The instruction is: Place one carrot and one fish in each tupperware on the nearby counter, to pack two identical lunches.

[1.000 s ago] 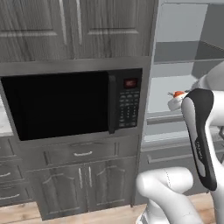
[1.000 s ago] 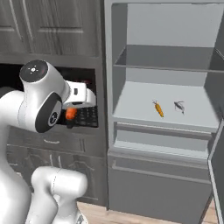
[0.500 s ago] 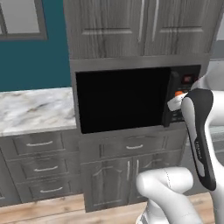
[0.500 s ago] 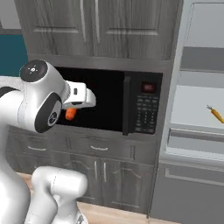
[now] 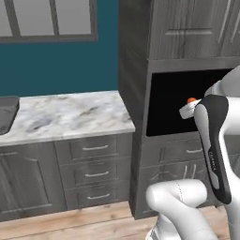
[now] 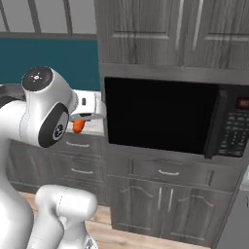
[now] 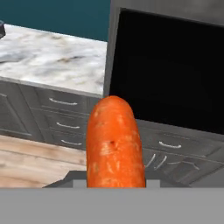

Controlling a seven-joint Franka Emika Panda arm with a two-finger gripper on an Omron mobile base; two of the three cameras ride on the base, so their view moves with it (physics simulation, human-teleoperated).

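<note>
My gripper (image 5: 189, 108) is shut on an orange carrot (image 7: 115, 144), which stands up large in the middle of the hand view. A bit of the carrot (image 6: 78, 126) pokes out under the hand in the right base view, and its tip (image 5: 191, 100) shows in the left base view. The hand is held in the air in front of the microwave. To the left lies the marbled counter (image 5: 70, 115). A dark grey rimmed container (image 5: 6, 115) sits at the counter's far left, cut by the frame edge; I cannot tell whether it is a tupperware. The fish is out of view.
A black microwave (image 6: 165, 116) is built into the tall dark grey cabinet, with its keypad (image 6: 236, 133) on the right. Drawers (image 5: 93, 164) run under the counter. Behind the counter is a teal wall with a window (image 5: 47, 18). The floor is wood.
The whole picture has slid right: the camera turned left, from the pale shelves past the microwave to the counter. The arm keeps its pose with the carrot still held.
</note>
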